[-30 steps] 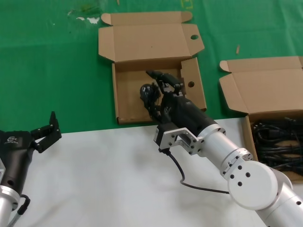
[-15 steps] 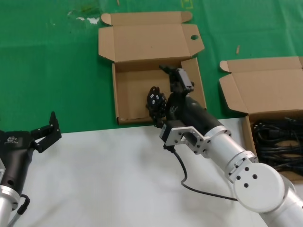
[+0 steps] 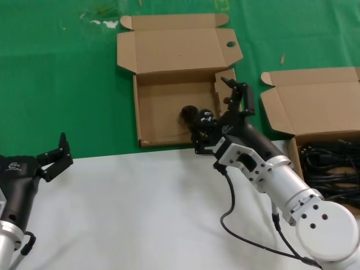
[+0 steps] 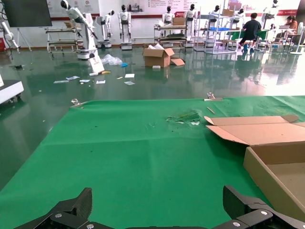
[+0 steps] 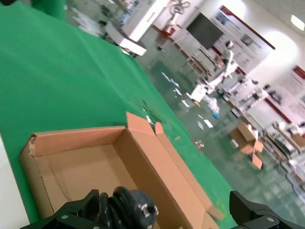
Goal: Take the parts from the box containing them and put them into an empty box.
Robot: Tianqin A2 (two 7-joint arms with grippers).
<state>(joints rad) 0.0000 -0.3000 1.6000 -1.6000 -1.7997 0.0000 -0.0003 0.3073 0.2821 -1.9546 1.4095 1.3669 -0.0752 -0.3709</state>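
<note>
The empty box (image 3: 160, 107) lies open on the green mat, its lid (image 3: 174, 48) folded back with a round hole near one corner. My right gripper (image 3: 218, 112) hovers over that box's right side with its fingers spread wide. One black coiled part (image 3: 192, 115) sits against one finger and is not clamped. The right wrist view shows that coil (image 5: 126, 205) beside one finger of my right gripper (image 5: 164, 212), above the box floor (image 5: 76, 171). The box containing the parts (image 3: 281, 107) stands at the right, holding black cords (image 3: 332, 169). My left gripper (image 3: 53, 157) waits open at the left.
A white table surface (image 3: 140, 214) covers the near half, and the green mat (image 3: 56, 73) the far half. The left wrist view shows my left gripper (image 4: 157, 212) over bare green mat (image 4: 119, 157), with a corner of the empty box (image 4: 271, 167) off to one side.
My right gripper has swung right across the empty box, from its middle towards its right flap. Its fingers have spread apart, and the coil now sits against one finger only.
</note>
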